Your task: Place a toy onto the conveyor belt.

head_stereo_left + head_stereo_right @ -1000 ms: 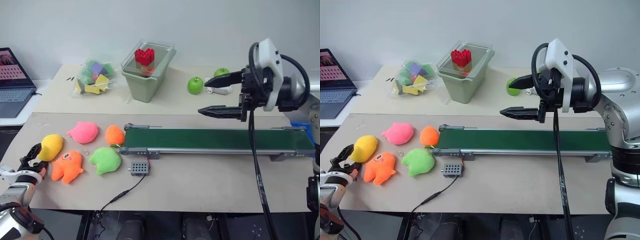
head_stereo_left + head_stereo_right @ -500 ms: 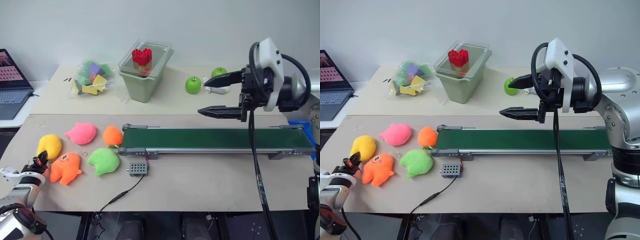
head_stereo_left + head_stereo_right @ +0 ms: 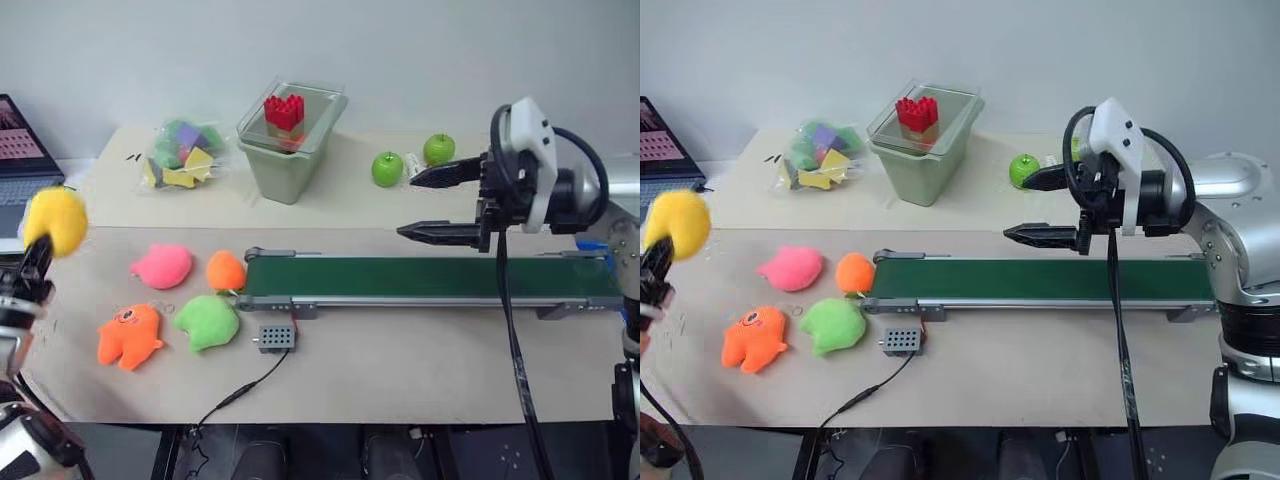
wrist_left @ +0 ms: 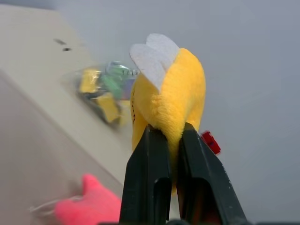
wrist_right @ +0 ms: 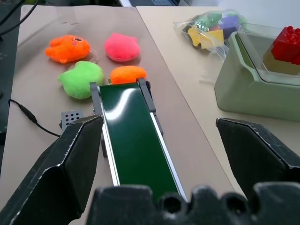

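Standing upright, the toy (image 4: 171,101) sits pinched in left claw (image 4: 168,140).

Right gripper (image 3: 425,205): two long black fingers tapering to points, mounted on a black block capped by a white rounded housing, backed by a silver-grey cylindrical forearm; a black cable loops over the housing and hangs down in front of the belt (image 3: 430,277). In the wrist view its fingers (image 5: 61,173) are broad, matt black, faceted wedges. Left gripper (image 4: 168,140): two narrow glossy black fingers, on a white-and-black wrist section well left of the belt.
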Motion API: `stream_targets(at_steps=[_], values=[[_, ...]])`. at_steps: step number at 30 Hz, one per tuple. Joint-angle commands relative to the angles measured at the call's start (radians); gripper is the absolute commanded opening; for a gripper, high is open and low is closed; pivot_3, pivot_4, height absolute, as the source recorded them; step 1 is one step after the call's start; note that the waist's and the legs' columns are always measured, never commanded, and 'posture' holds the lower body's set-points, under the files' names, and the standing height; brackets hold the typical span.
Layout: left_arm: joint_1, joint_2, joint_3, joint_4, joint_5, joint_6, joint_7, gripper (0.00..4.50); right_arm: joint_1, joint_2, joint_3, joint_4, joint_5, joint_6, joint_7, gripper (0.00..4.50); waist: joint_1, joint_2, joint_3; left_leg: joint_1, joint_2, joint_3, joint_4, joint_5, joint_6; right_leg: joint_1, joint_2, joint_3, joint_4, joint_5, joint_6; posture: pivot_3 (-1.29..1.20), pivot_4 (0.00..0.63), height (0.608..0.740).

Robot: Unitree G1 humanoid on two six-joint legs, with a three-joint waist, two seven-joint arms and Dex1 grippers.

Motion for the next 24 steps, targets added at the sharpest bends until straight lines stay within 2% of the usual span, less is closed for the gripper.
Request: stream_targets(at_steps=[1,5,7,10,13,18,22,24], values=[[0.055,0.024,-0.216,-0.323,0.128,-0.040,-0.022,0.05,0.003,0.011,-0.028,-0.001,-0.001,-0.035,-0.010,4.50,-0.002,0.000,0.000,0.000,0.000,0.000,0.000,0.000,0.000,0.000,0.000,0.000,0.000,0.000,0.000,0.00,0.150,0.740],[0.008,0.060,-0.404,-0.476,0.280,-0.120,-0.017,0.05,0.019,0.026,-0.023,0.023,-0.022,-0.076,-0.015,4.50,-0.007,0.000,0.000,0.000,0.000,0.001,0.000,0.000,0.000,-0.001,0.001,0.001,-0.001,0.000,0.000,0.00,0.150,0.740],[-0.039,0.088,-0.548,-0.534,0.431,-0.198,0.002,0.05,0.027,0.038,-0.023,0.034,-0.029,-0.093,-0.024,4.50,-0.006,0.000,0.000,-0.001,0.000,0.002,-0.001,0.000,0.001,-0.001,0.001,0.001,-0.001,0.000,0.000,0.00,0.150,0.740],[-0.084,0.087,-0.637,-0.569,0.546,-0.274,0.036,0.05,0.036,0.050,-0.023,0.034,-0.035,-0.105,-0.032,4.50,-0.004,0.000,0.001,-0.001,0.000,0.003,0.000,0.000,0.001,-0.001,0.001,0.001,-0.002,0.000,0.000,0.00,0.150,0.740],[-0.137,0.138,-0.834,-0.628,0.893,-0.510,0.127,0.05,0.066,0.056,-0.045,0.026,-0.040,-0.119,-0.050,4.50,-0.006,0.000,0.001,-0.001,0.000,0.003,0.000,-0.001,0.002,-0.001,0.001,0.001,-0.001,0.000,0.001,0.00,0.150,0.740],[-0.191,0.180,-1.003,-0.600,1.286,-0.867,0.306,0.05,0.105,0.063,-0.064,0.004,-0.035,-0.127,-0.083,4.50,-0.003,0.000,0.001,-0.003,0.000,0.004,0.000,-0.001,0.002,0.000,0.001,0.001,-0.003,0.001,0.001,0.00,0.150,0.740],[-0.209,0.161,-1.044,-0.546,1.395,-1.117,0.431,0.05,0.127,0.068,-0.073,-0.006,-0.037,-0.135,-0.104,4.50,-0.002,0.000,0.001,-0.003,0.000,0.005,0.000,-0.001,0.002,-0.001,0.001,0.001,-0.004,0.001,0.001,0.00,0.150,0.740],[-0.182,0.164,-1.046,-0.532,1.399,-1.210,0.450,0.05,0.131,0.070,-0.077,-0.009,-0.037,-0.136,-0.113,4.50,-0.002,0.000,0.001,-0.003,0.000,0.005,0.000,-0.001,0.003,-0.001,0.001,0.001,-0.004,0.001,0.002,0.00,0.150,0.740]])
